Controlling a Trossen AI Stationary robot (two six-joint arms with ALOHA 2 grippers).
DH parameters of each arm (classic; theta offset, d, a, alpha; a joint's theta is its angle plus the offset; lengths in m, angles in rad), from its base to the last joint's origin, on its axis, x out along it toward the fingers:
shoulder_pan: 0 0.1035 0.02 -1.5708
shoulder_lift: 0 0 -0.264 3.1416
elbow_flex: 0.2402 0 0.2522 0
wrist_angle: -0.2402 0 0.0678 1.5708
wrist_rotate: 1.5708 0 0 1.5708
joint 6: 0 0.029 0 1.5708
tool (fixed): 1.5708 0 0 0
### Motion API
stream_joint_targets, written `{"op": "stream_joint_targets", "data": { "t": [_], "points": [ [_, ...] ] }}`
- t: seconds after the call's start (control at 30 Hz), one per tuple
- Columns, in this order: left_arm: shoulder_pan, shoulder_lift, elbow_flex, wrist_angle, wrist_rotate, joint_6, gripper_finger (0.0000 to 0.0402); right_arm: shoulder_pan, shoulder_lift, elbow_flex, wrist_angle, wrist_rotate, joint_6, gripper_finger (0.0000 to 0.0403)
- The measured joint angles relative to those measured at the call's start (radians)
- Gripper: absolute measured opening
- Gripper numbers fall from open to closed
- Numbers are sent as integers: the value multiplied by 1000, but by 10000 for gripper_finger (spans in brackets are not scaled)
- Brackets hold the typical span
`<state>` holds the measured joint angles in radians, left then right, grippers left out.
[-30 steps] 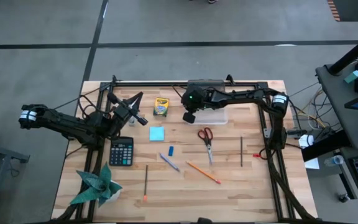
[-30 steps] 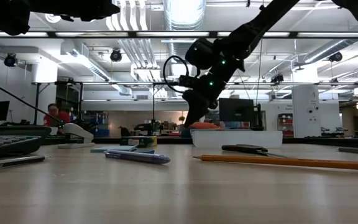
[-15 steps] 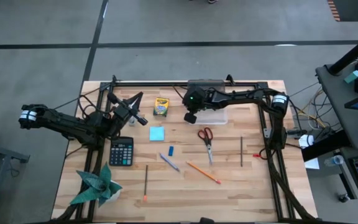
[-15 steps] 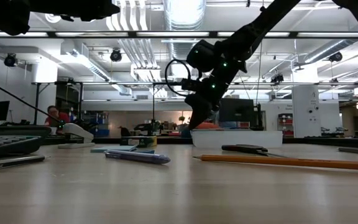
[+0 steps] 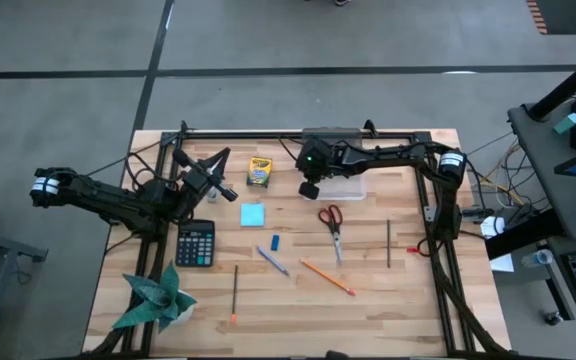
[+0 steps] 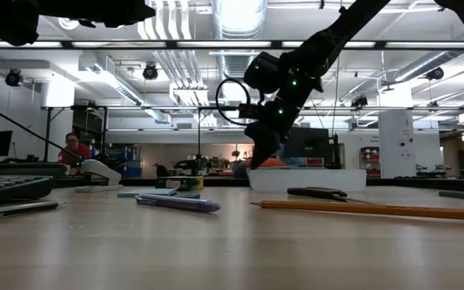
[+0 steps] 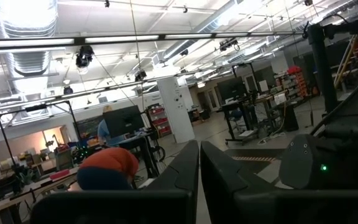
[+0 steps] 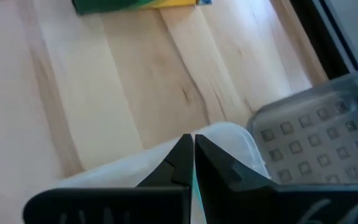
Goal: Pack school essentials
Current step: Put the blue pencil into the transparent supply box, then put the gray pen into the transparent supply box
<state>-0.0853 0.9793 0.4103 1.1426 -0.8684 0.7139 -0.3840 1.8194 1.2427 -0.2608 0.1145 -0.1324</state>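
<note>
My right gripper [image 5: 310, 188] [image 8: 193, 144] is shut, points down and hovers over the left end of a clear plastic box [image 5: 348, 186] [image 6: 304, 179] [image 8: 303, 134]. It holds nothing that I can see. The yellow-green crayon box [image 5: 259, 172] [image 8: 135, 5] lies flat just left of it. The light-blue note pad [image 5: 253, 214], blue eraser [image 5: 275, 242], red-handled scissors [image 5: 330, 224], a pen [image 5: 273, 260] and pencils [image 5: 328, 277] [image 5: 388, 243] [image 5: 235, 294] lie on the table nearer me. My left gripper [image 5: 220, 182] [image 7: 199, 163] waits shut at the left, raised and pointing into the room.
A black calculator [image 5: 195, 243] and a green potted plant [image 5: 155, 300] sit near the table's left side. A black frame [image 5: 298, 134] runs along the far edge and both sides. People show in the room beyond the table.
My right gripper has shifted a little toward the table's right, from beside the clear box's left end to over it, staying shut. Nothing on the table has moved.
</note>
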Motion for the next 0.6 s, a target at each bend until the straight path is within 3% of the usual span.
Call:
{"op": "stream_joint_targets", "data": {
  "t": [0.3, 0.43, 0.6],
  "points": [
    [0, 0, 0, 0, 0, 0, 0, 17, -27, 3, -44, 23, -10, 8],
    [0, 0, 0, -1, 0, 0, 0, 55, -121, -54, -46, 24, -11, 8],
    [0, 0, 0, -1, 0, 0, 0, 108, -289, -222, 56, 25, 2, 8]
  ]
}}
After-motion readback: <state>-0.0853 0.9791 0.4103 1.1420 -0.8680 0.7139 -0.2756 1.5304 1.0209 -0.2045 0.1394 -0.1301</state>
